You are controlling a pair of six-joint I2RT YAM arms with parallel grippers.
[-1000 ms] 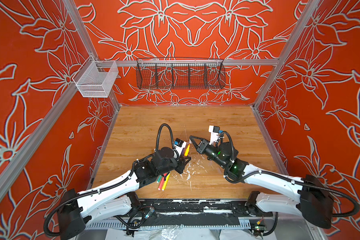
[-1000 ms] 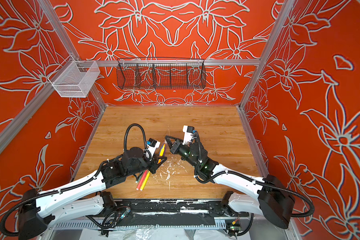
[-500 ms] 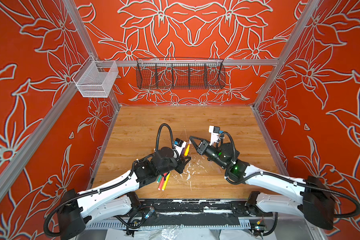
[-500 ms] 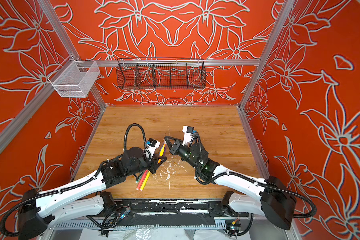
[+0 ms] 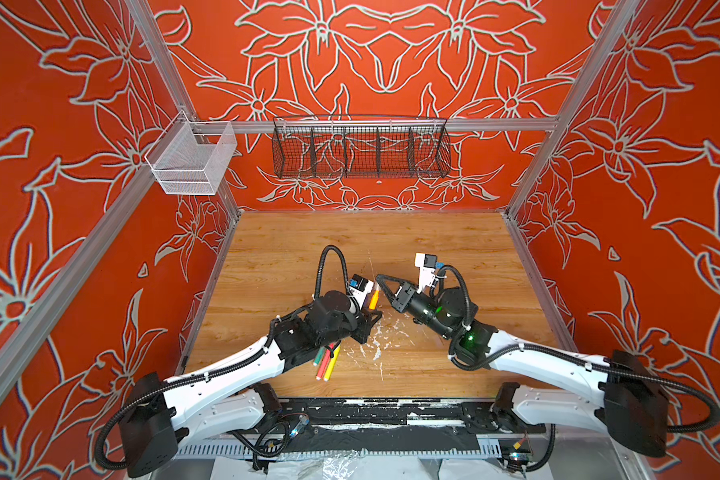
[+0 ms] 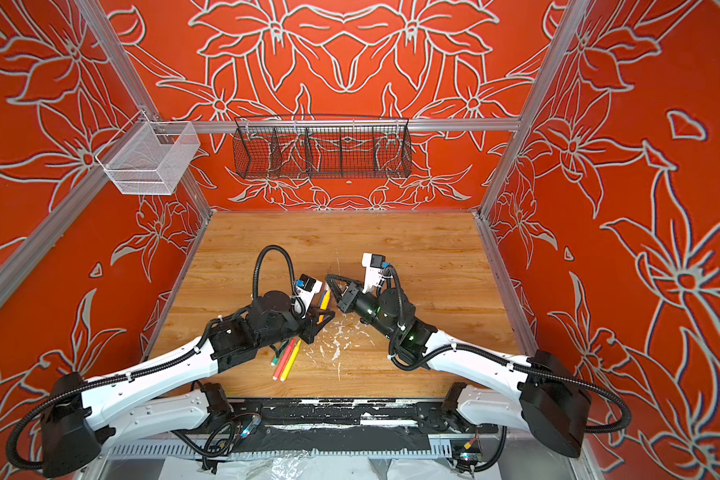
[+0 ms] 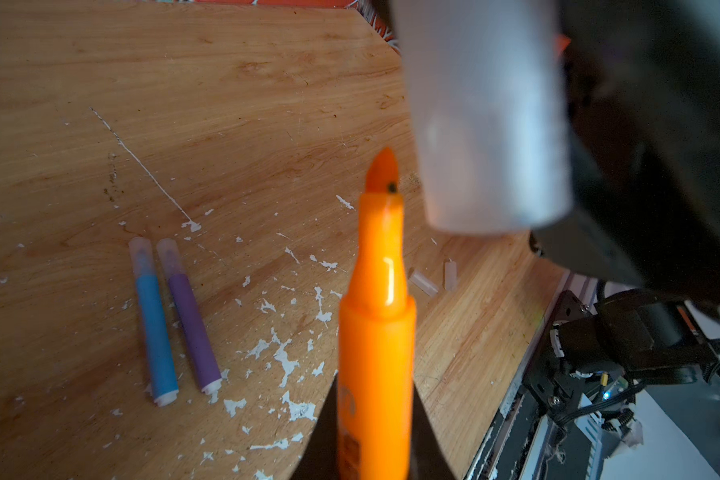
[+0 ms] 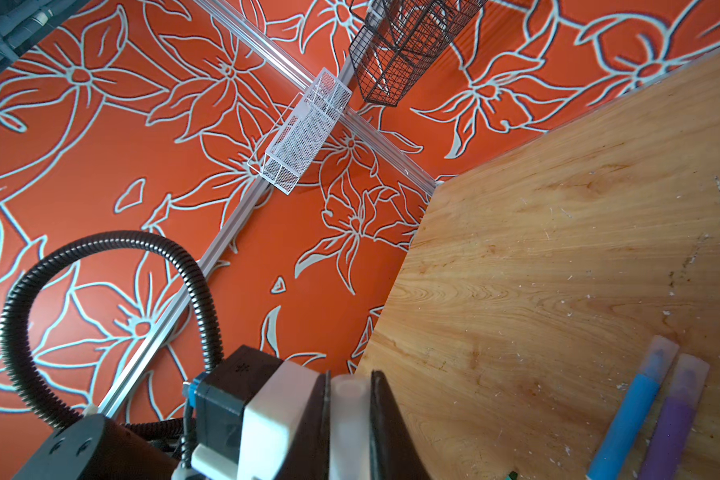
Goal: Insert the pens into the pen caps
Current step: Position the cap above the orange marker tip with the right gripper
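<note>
My left gripper (image 7: 376, 399) is shut on an orange pen (image 7: 377, 332) whose bare tip points away from it. My right gripper (image 8: 348, 386) is shut on a clear pen cap (image 8: 348, 415). In the left wrist view this cap (image 7: 487, 124) looms blurred just beside the orange tip, and the tip is outside it. In both top views the left gripper (image 5: 370, 321) and the right gripper (image 5: 379, 280) meet at mid-table around the orange pen (image 5: 374, 298). A blue pen (image 7: 152, 324) and a purple pen (image 7: 188, 316) lie side by side, each wearing a clear cap.
Green (image 5: 321, 356), pink-red (image 5: 326, 365) and yellow (image 5: 332, 365) pens lie partly under the left arm. Two loose caps (image 7: 422, 283) (image 7: 450, 274) rest on the wooden table (image 5: 391, 241) among white paint flecks. A black wire basket (image 5: 360, 147) and a white mesh basket (image 5: 192, 160) hang on the walls.
</note>
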